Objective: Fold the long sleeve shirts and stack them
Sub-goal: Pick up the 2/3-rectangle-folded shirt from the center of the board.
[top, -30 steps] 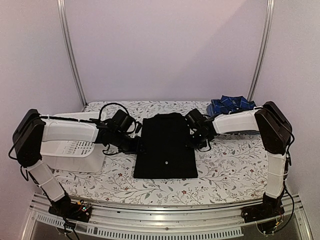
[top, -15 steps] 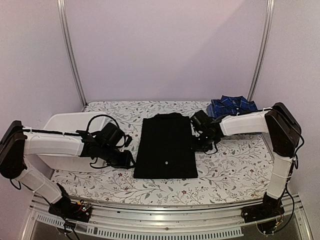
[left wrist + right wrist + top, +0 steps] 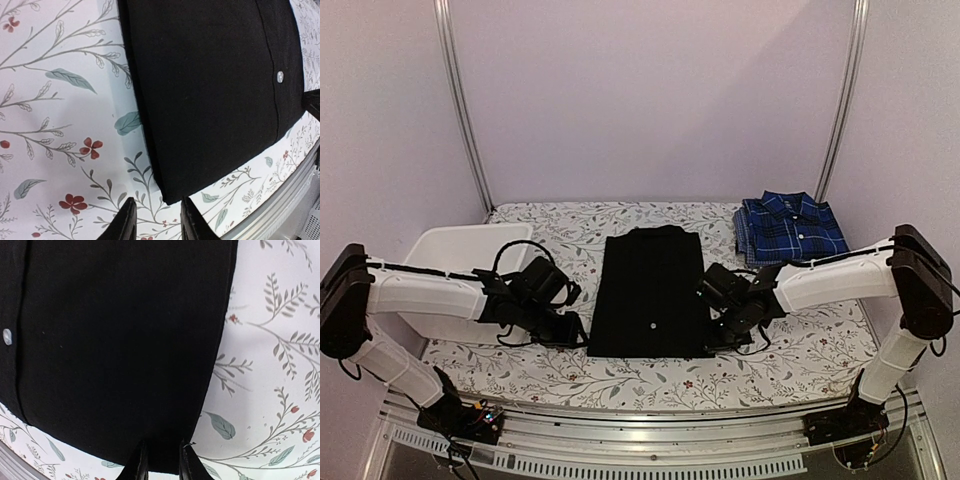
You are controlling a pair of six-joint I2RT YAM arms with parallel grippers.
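Black shirt point(image 3: 650, 290) is lying lengthwise ahead; left pincer point(image 3: 157, 212), jaws apart, is facing its near corner, right pincer point(image 3: 163, 454) straddling the hem, grip unclear.

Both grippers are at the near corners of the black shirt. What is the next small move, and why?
Probably close both grippers on the near hem. The left gripper is open, with a near corner of the black shirt at its fingertips. The right gripper straddles the hem, jaws apart. The shirt lies flat, not yet folded upward.
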